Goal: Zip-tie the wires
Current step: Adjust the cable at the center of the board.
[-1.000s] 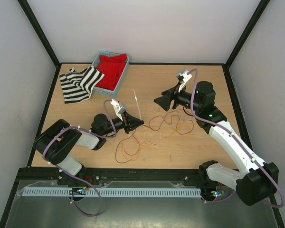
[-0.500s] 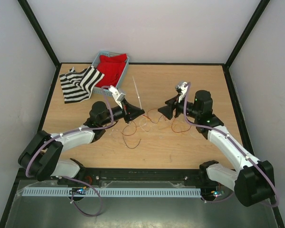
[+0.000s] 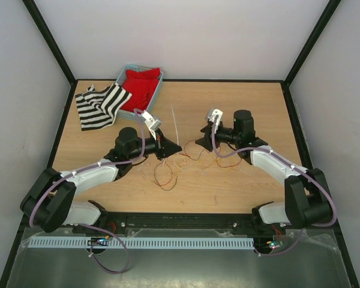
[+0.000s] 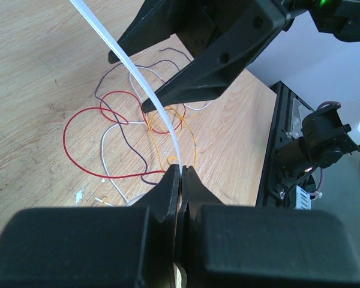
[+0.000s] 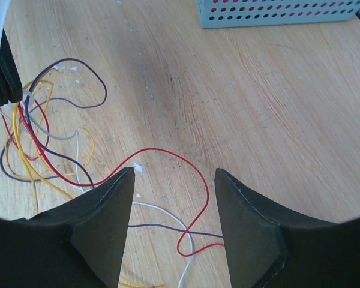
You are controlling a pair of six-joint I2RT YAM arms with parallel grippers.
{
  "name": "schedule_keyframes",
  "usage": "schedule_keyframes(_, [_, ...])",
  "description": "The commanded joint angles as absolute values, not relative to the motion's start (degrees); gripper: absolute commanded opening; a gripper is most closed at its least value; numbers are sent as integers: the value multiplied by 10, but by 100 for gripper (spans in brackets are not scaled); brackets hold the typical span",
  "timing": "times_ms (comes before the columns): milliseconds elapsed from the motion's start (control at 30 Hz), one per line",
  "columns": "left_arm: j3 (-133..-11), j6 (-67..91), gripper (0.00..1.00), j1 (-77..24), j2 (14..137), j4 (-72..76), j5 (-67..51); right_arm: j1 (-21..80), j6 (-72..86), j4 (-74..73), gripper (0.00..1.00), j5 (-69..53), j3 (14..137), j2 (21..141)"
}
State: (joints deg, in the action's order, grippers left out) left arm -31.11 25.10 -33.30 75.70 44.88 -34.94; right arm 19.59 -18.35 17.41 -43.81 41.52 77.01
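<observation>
The wires (image 3: 181, 158) hang gathered at the left end effector's fingertips, mid-frame over the worktop (image 3: 240, 102). The left end effector (image 4: 180, 171) pinches the white zip tie (image 4: 138, 78); the right end effector (image 5: 174, 180) gapes wide, empty. Cinching apparently lies ahead.

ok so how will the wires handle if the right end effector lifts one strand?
Probably floppy: the wires hang in loose curls over the table. Likely tangled too, since strands cross, so lifting one may drag others. Thin, so the open right end effector may pinch poorly.
</observation>
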Motion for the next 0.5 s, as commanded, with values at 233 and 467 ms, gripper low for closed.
schedule_keyframes(233, [-340,265,0,-326,735,445,-374,280,-345,128,66,-431,400,838])
schedule_keyframes(467, [-339,263,0,-321,726,430,-371,285,-352,75,66,-401,413,832])
